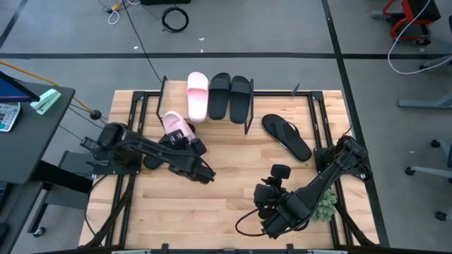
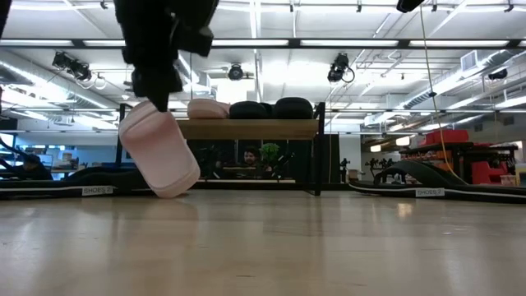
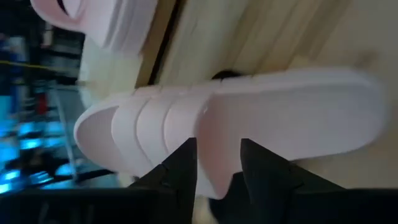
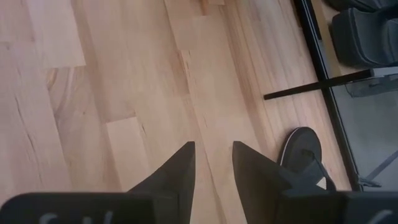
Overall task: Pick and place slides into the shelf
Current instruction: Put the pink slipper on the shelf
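left gripper (image 1: 176,135) pinching the edge of a pale pink broad-strap foam slide (image 2: 158,152), lifted off the table just before the low black-framed wooden shelf (image 2: 246,129). best to level it and seat it beside its twin. right gripper (image 4: 213,155) hovers, fingers slightly apart, empty.

Left arm: reaches in from the table's left edge, elbow bent, wrist angled toward the rear left. Left gripper (image 3: 214,163) is clamped on a pale pink slide (image 3: 249,118), one finger on each side of its edge, held clear of the table (image 1: 212,212).

Right arm: folded low along the front right. Right gripper (image 4: 212,163) points down at bare wood, fingers slightly parted, nothing between them.
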Controlling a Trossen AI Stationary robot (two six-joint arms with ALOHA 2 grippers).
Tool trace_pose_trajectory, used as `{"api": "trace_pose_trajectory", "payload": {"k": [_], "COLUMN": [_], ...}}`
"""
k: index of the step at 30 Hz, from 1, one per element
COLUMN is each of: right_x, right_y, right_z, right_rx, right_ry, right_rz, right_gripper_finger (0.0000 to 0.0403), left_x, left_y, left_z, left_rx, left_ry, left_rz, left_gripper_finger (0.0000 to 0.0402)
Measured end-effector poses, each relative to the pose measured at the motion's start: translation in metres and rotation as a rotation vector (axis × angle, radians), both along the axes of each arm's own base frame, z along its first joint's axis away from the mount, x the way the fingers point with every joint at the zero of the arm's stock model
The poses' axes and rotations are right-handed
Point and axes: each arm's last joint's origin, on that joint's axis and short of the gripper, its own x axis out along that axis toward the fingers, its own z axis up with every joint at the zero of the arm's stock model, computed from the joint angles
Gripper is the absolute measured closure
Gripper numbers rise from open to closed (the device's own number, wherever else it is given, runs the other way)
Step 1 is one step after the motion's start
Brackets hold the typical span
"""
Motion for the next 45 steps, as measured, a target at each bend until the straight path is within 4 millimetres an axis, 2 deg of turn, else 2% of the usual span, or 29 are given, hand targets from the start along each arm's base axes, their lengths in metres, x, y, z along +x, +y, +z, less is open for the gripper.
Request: {"api": "trace_pose_trajectory", "payload": {"k": [6,19,25,30,36,45], "right_x": [0.001,0.001,0.001,0.001,0.001,0.002], "right_y": [0.000,0.001,0.001,0.001,0.001,0.002], "right_z": [0.000,0.000,0.000,0.000,0.000,0.000], "right_rx": [0.004,0.009,0.009,0.009,0.009,0.020], "right_ry": [-0.005,-0.011,-0.011,-0.010,-0.010,-0.024], "right_rz": [0.000,0.001,0.002,0.002,0.002,0.001], "right_gripper_finger": [0.0290,0.0290,0.0290,0.0290,0.0290,0.0290], "left_x": [0.005,0.010,0.010,0.011,0.009,0.010], "left_y": [0.003,0.025,0.026,0.026,0.011,-0.035], "left_z": [-0.023,-0.026,-0.026,-0.026,-0.025,-0.010], "left_rx": [0.055,0.065,0.067,0.065,0.055,-0.025], "left_ry": [0.101,0.105,0.111,0.110,0.111,-0.006], "left_rz": [0.049,0.122,0.120,0.121,0.080,0.021], "left_gripper_finger": [0.0273,0.0283,0.0316,0.0382,0.0397,0.0398]}}
